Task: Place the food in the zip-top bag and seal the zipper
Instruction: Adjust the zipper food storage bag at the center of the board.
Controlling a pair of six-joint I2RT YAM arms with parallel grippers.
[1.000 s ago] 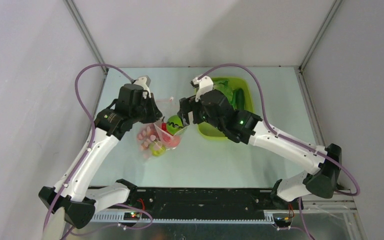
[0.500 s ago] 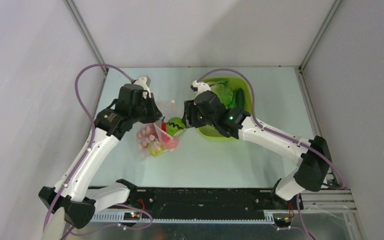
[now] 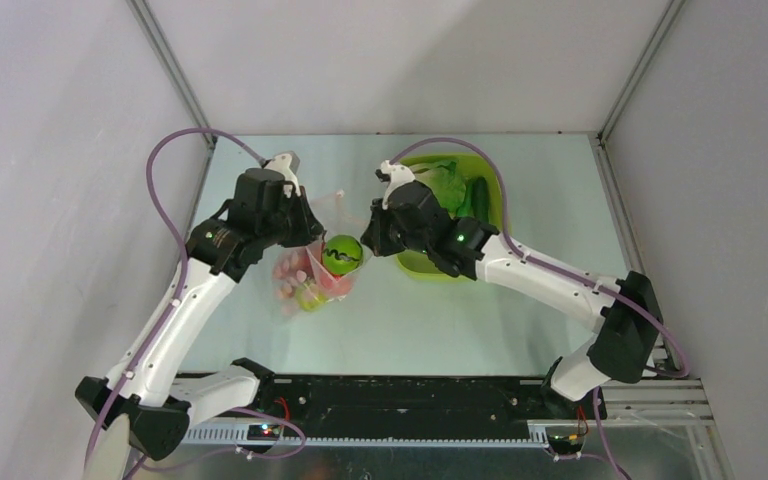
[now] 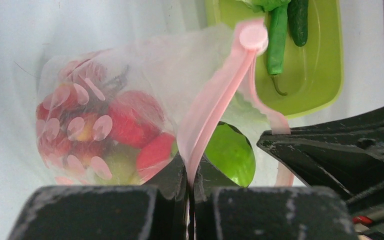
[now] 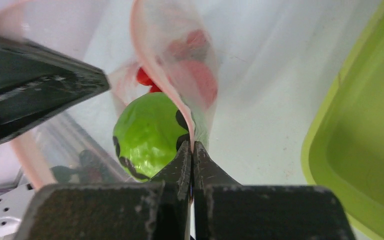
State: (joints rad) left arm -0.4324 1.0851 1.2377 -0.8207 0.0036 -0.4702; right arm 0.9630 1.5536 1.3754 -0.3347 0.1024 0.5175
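While both arms meet over the table left of its middle, open room lies near and right | grey walls close three sides, tray far right with lettuce, cucumber | left gripper and right gripper each pinch the zipper; bag between them, tomatoes inside, round green toy at its mouth.

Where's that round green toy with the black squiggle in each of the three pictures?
Top view: round green toy at centre, at the bag mouth.
Left wrist: lower middle, behind the pink strip.
Right wrist: left of centre.
Shared landmark: the green tray, to its right in every view.
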